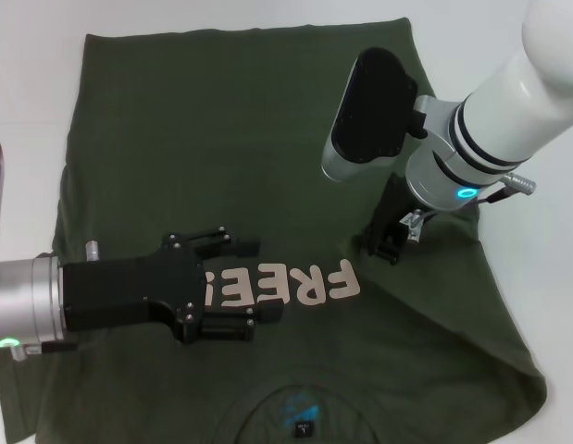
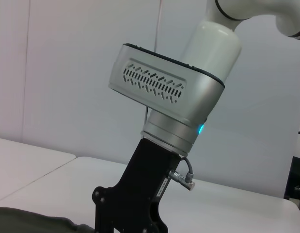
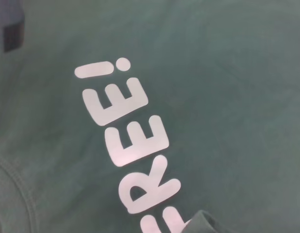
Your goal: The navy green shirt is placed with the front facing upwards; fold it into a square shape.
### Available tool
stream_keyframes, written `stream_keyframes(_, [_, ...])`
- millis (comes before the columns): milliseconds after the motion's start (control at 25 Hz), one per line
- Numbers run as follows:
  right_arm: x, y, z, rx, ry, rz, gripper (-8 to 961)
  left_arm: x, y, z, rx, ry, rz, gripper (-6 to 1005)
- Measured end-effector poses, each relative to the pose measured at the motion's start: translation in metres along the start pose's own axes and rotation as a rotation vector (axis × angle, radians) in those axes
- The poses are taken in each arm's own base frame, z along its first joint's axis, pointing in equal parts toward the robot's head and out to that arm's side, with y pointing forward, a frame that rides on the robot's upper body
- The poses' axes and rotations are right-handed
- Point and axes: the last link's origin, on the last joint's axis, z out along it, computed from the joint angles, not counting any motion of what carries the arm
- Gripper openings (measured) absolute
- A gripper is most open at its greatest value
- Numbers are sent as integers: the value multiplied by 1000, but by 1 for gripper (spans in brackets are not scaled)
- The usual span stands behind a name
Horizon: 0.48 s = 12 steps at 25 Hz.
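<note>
Olive-green cloth covers most of the white table (image 1: 27,102): the navy green shirt (image 1: 221,139) lies front up, its round collar (image 1: 300,416) with a small blue neck label at the near edge and its hem at the far side. The pale "FREE!" lettering (image 1: 291,287) runs across the chest, reading upside down from the head view. The left gripper (image 1: 240,282) reaches in from the left, held well above the chest just at the exclamation-mark end of the lettering; its two black fingers (image 1: 212,242) stand wide apart, one on the far side and one on the near side, with nothing between them. The right gripper (image 1: 390,242) comes down from the far right onto the cloth just beyond the F end of the lettering, where the right side of the shirt shows a ridge and creases; its fingers are pinched on the fabric. The right wrist view shows the lettering up close on smooth cloth, with a small raised fold of fabric (image 3: 203,221) beside the first letter. The left wrist view shows the right arm's black gripper body (image 2: 140,194) above a strip of green cloth.
</note>
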Motion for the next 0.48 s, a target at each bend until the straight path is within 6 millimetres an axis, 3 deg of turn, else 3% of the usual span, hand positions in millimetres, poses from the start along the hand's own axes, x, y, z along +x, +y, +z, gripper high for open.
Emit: stream_keyframes(480, [-1,1,1,1,-2,2,45,0,0,0,0,0,0,875])
